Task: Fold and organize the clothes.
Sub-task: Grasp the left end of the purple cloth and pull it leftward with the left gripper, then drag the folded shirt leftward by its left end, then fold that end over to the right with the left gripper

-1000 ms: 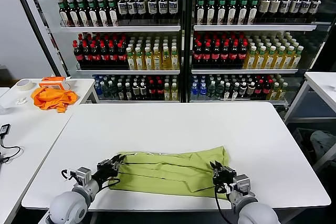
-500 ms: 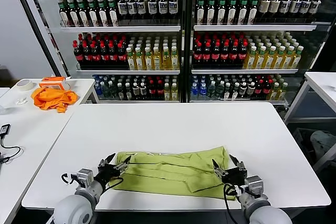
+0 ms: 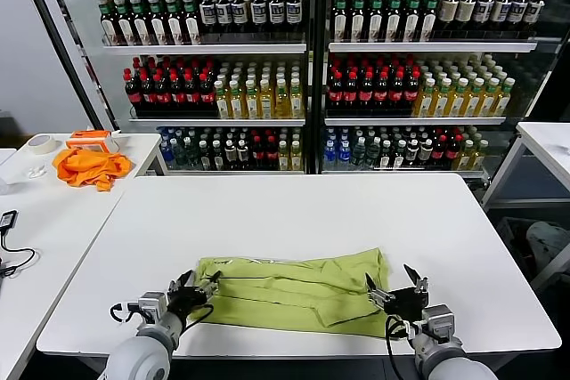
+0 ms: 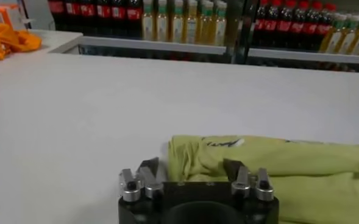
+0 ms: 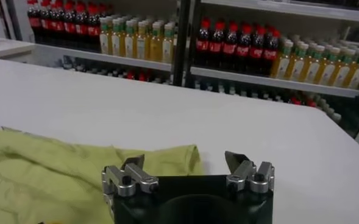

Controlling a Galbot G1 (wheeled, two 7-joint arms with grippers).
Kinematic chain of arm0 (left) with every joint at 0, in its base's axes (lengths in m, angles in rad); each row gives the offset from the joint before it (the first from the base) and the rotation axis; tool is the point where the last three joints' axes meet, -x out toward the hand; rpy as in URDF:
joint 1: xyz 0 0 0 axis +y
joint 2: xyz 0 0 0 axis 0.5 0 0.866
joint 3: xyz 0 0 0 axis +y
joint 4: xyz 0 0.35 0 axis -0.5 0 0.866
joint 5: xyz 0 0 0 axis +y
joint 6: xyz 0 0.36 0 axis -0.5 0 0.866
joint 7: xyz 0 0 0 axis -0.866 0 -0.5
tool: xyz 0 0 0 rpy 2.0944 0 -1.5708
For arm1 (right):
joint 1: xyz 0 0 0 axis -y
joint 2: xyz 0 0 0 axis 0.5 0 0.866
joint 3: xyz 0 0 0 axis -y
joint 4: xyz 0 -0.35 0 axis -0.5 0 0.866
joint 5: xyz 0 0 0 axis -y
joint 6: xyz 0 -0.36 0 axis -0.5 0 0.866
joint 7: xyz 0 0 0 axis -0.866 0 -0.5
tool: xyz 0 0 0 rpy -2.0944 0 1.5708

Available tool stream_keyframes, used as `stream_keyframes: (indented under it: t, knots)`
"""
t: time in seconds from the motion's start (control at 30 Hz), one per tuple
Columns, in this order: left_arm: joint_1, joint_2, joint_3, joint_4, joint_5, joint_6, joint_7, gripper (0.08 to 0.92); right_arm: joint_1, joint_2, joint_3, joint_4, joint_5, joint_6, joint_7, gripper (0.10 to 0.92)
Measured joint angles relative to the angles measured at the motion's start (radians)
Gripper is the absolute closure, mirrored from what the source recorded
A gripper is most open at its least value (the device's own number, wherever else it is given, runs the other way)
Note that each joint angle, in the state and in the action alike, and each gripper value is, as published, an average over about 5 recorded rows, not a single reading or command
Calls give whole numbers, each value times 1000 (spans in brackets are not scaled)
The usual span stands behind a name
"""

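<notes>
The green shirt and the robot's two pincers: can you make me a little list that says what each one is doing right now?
shirt: lime T-shirt, folded into a long band, lying flat near the front edge of the white table
left pincer: open, at the shirt's left end, holding nothing
right pincer: open, at the shirt's right end, holding nothing
other cloth: orange cloth on the side table

White tables [image 3: 294,220], bottle-stocked shelves [image 3: 307,46]
</notes>
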Motion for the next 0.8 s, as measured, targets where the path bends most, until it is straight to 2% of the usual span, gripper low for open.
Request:
stream_keyframes:
  t: [0.57, 0.67, 0.8]
  knots:
    - [-17, -35, 33, 6, 13, 7, -27, 867, -19, 19, 2, -5, -25, 4, 3, 203]
    - [-21, -45, 41, 6, 27, 6, -25, 903, -19, 17, 3, -4, -28, 5, 4, 203]
    - [-16, -51, 40, 0, 73, 16, -25, 903, -15, 12, 9, -1, -29, 5, 5, 203]
